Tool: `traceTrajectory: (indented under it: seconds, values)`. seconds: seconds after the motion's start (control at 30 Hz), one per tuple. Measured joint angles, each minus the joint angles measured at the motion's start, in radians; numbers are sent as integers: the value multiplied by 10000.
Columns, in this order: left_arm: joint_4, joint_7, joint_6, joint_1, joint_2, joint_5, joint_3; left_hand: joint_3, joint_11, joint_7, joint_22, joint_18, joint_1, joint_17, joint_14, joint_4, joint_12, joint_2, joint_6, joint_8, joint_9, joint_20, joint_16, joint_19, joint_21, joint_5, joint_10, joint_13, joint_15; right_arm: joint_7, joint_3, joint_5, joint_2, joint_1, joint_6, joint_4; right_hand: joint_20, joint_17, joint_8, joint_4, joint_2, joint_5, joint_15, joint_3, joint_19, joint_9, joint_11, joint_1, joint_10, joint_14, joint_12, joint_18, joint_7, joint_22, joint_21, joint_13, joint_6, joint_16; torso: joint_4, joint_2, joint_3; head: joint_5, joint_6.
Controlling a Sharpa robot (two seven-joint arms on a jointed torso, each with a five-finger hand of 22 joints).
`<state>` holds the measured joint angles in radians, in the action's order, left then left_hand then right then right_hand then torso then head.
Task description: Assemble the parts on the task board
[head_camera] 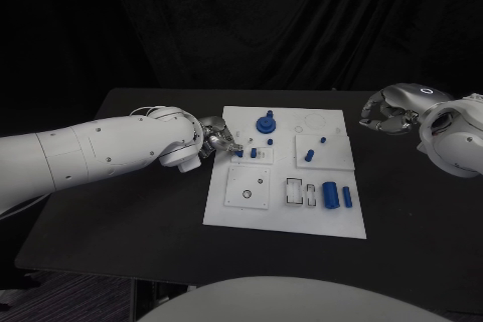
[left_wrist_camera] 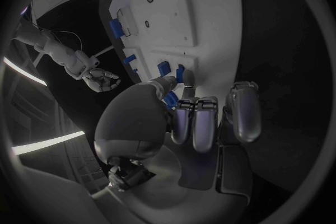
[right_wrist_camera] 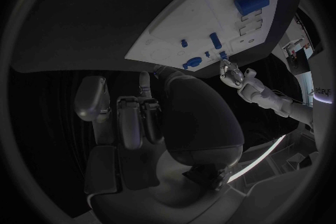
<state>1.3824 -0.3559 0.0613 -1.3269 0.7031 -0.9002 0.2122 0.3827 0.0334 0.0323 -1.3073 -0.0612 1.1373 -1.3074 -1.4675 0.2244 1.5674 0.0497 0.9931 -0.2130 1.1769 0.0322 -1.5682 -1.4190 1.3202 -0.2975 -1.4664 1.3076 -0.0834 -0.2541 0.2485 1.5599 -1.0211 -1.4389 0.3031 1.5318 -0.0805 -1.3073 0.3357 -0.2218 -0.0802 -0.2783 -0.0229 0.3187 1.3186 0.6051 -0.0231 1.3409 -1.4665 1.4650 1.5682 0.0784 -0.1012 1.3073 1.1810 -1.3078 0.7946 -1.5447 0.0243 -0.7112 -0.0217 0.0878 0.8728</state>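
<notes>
The white task board (head_camera: pixel 287 217) lies mid-table. My left hand (head_camera: pixel 220 142) reaches over the board's left edge and pinches a small blue part (head_camera: pixel 239 152) between thumb and fingers; the left wrist view shows that part (left_wrist_camera: pixel 170 99) against the fingertips (left_wrist_camera: pixel 187 91), low over the board (left_wrist_camera: pixel 203 5). Beside it a small blue block (head_camera: pixel 254 153) stands in the board. A blue round part with a peg (head_camera: pixel 266 122) stands at the board's far side. My right hand (head_camera: pixel 387 116) hovers off the board's far right corner, fingers curled in, holding nothing.
A blue peg (head_camera: pixel 309 155), a large blue cylinder (head_camera: pixel 330 194) and a slimmer one (head_camera: pixel 347 196) are on the board's right half. A square plate with a hole (head_camera: pixel 248 187) sits at its near left. Bare black table (head_camera: pixel 121 224) surrounds the board.
</notes>
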Motion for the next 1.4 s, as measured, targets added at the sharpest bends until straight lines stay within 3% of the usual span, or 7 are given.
traceTrajectory:
  seconds: [0.07,0.27,0.53,0.9,1.03,1.17,1.4]
  values:
    - [-2,2,1,12,0,-2,2,-251,-1,76,0,0,-168,0,9,173,0,1,5,124,-167,21,0,20,0,412,0,0,37,-1,0,0,-3,0,-1,0,0,0,0,0,0,0,0,0,0,0,0,0,0,0,0,0,0,0,0,0,0,0,-1,0,0,-1,0]
    - [-2,20,9,21,-7,-4,6,-1009,-69,161,-4,0,-611,0,0,580,0,-82,90,310,-473,21,0,20,-51,982,-1,0,73,-3,0,-1,-3,1,-6,0,0,0,0,0,0,0,0,0,0,-10,0,0,0,0,0,0,-36,0,0,1,37,0,-1,-2,0,-2,0]
    - [-14,30,14,30,-9,-7,6,-1579,-69,148,-8,2,-855,0,-13,642,0,-245,214,290,-513,94,0,19,-51,1131,-1,0,86,-6,0,-3,0,3,-15,0,0,0,0,0,0,0,0,0,0,-10,0,0,0,0,0,0,-36,8,0,1,37,0,-2,-2,-4,8,0]
    - [-50,97,21,49,-20,-8,7,-2384,-68,68,-7,1,-1389,0,-13,681,0,-700,181,-318,96,94,0,18,-51,1362,-1,0,85,-8,0,-5,8,4,-29,-9,0,0,0,0,0,0,0,0,0,-9,0,0,0,0,-41,0,-36,7,0,2,36,0,-2,0,-5,15,0]
    - [-70,252,42,56,-34,-8,11,-2683,-68,72,-6,1,-1822,0,-13,700,0,-1133,71,-480,236,54,0,-23,-51,1362,-1,0,85,-9,0,-5,12,5,-35,-11,-3,0,0,0,0,0,0,0,-3,-9,0,0,0,0,-40,0,-36,6,0,2,36,0,-2,0,-5,28,0]
    - [-133,424,60,57,-57,-8,11,-2802,-68,69,-6,1,-2025,0,-13,694,0,-1336,69,-572,301,91,0,-59,1,1362,-1,0,85,-9,0,-5,15,5,-41,-12,-35,0,0,0,0,0,0,0,-36,-8,0,0,0,0,-40,0,-36,6,0,3,36,0,-2,0,-5,30,0]
    - [-208,687,68,58,-72,-10,11,-2802,-68,37,-5,1,-2049,0,-13,694,0,-1444,36,-579,326,91,0,-59,1,1362,-1,0,85,-11,0,-5,12,5,-48,-12,-35,0,0,0,0,0,0,0,-36,-18,0,0,0,0,-79,0,-36,5,0,3,36,0,-1,-1,-5,12,0]
